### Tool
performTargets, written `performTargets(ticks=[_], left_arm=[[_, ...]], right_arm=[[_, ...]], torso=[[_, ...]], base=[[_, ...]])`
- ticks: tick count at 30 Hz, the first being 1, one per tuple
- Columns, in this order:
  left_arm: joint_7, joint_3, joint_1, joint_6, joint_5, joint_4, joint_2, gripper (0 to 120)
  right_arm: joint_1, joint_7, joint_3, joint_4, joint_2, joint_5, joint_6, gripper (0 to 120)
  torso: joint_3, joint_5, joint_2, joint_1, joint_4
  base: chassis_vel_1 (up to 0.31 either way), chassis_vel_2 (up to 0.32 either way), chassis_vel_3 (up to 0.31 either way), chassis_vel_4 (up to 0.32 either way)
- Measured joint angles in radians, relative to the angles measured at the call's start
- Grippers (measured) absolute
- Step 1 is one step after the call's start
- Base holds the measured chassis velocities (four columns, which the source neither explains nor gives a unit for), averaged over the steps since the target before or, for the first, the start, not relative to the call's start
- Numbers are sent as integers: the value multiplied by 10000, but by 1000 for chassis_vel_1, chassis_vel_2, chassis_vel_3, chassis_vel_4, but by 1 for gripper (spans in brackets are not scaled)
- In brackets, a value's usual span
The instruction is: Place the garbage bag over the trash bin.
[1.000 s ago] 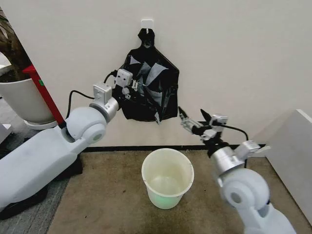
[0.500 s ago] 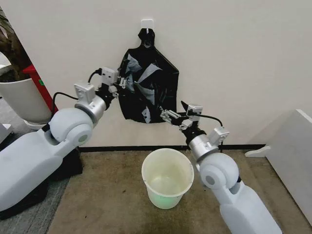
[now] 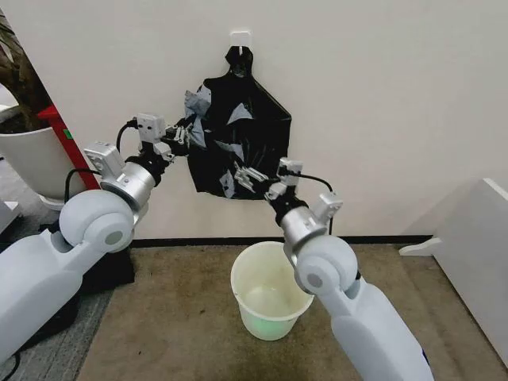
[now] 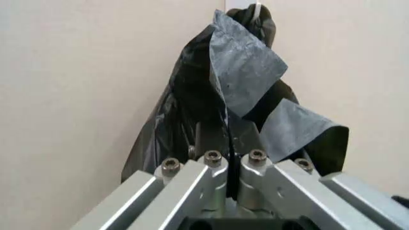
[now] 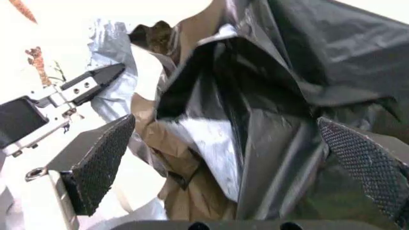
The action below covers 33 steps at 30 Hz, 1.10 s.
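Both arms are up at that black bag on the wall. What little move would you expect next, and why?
Probably the right end effector should close on the garbage bag. Its fingers stand open on either side of a loose fold low on the bag, while the left end effector is already shut on the film at the bag's upper side. The trash bin waits unlined on the floor below.

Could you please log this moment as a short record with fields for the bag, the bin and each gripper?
garbage bag: black, crinkled, hanging from a white wall hook, above the bin
trash bin: white, upright on the floor below the bag, nothing over its rim
left gripper: shut on the bag's upper left edge, a grey fold pinched between its fingers
right gripper: open, fingers spread at the bag's lower part
plant pot: white, far left, on the floor
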State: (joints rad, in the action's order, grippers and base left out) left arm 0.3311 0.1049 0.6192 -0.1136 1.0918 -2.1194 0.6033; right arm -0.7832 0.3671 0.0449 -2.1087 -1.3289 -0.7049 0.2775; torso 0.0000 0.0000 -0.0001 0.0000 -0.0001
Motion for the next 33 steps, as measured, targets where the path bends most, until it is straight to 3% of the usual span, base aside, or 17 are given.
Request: performTargets(ticks=[12, 22, 26, 33], left_arm=[[-171, -57, -85, 22, -104, 128, 205, 0], [-308, -82, -88, 16, -223, 137, 218, 0], [-354, -82, -60, 12, -312, 76, 222, 0], [-450, -52, 86, 13, -419, -43, 202, 0]], right_arm=[[765, 194, 827, 548, -233, 2306, 999, 100], [1243, 614, 1209, 1137, -509, 2943, 1503, 97], [1407, 846, 1249, 1521, -643, 3658, 1687, 84], [1455, 927, 1203, 1771, -624, 4298, 1789, 75]], torso=[[0, 0, 0, 0, 0], [0, 0, 0, 0, 1], [0, 0, 0, 0, 1], [0, 0, 0, 0, 0]], base=[[0, 0, 0, 0], [0, 0, 0, 0], [0, 0, 0, 0], [0, 0, 0, 0]])
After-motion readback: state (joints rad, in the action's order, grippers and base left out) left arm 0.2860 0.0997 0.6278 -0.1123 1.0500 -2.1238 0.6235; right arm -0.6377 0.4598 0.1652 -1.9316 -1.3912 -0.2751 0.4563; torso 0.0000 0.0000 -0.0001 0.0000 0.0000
